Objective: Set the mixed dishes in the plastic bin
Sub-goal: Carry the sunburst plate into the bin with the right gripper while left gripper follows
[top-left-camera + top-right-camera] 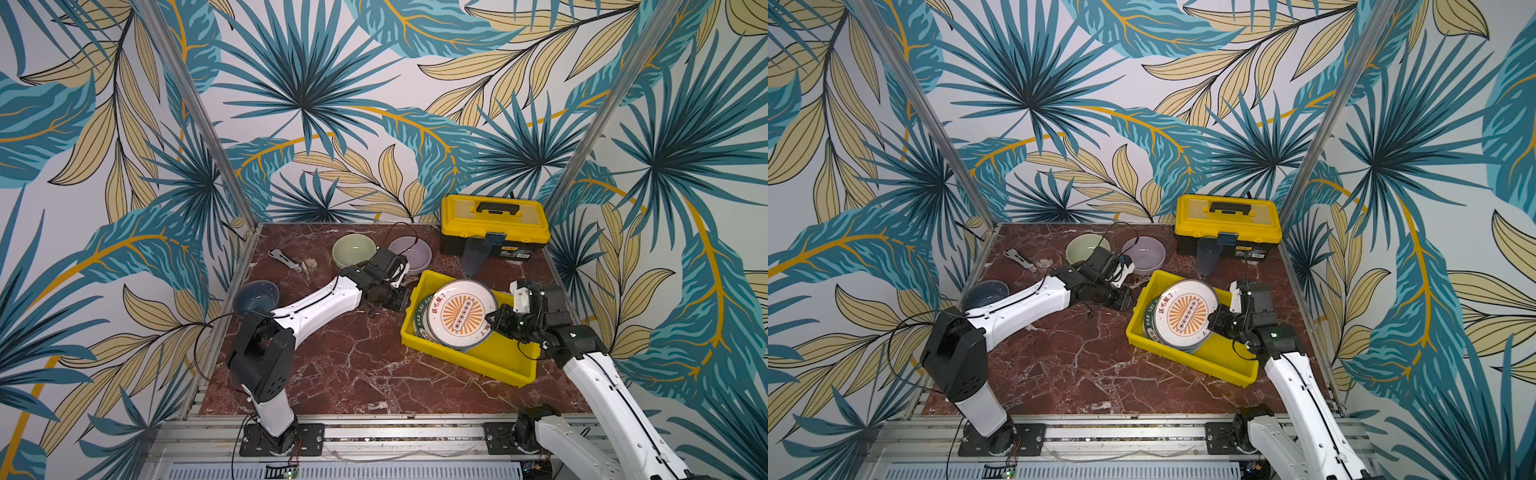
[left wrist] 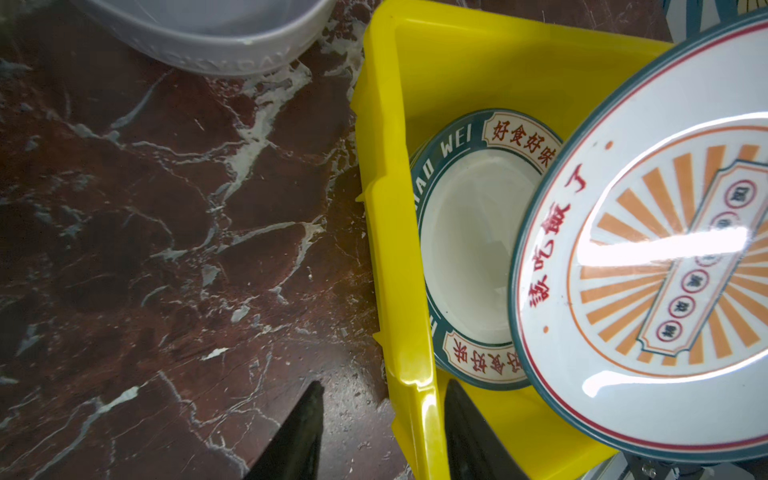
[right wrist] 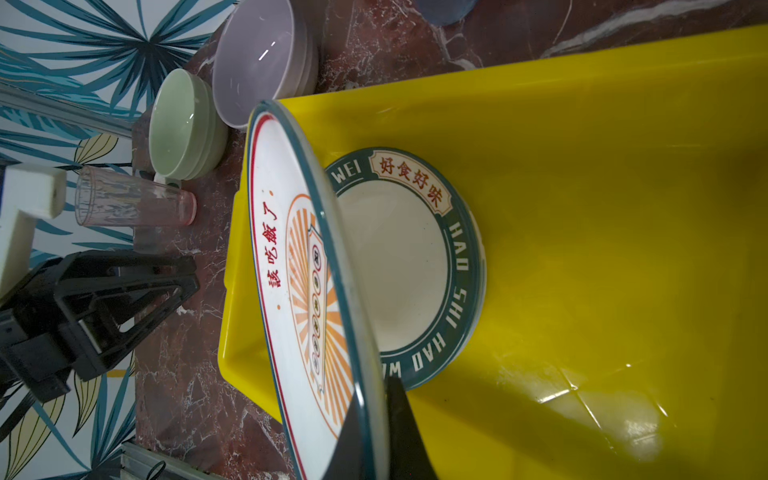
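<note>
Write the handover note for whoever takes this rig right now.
Left tool: open, straddling the yellow bin's rim, holding nothing.
Right tool: shut on the rim of the sunburst plate, which is tilted over the bin.
Done: the green-rimmed lettered plate lies flat in the bin.
To do: set the sunburst plate down. Then bin the pale green bowl, lilac bowl, blue-grey bowl, bluish tumbler and clear tumbler, all out on the marble table.

Lettered plate (image 2: pixel 469 249) approx. half hidden by sunburst plate (image 2: pixel 648 257); lilac bowl (image 2: pixel 208 41) cut off.
</note>
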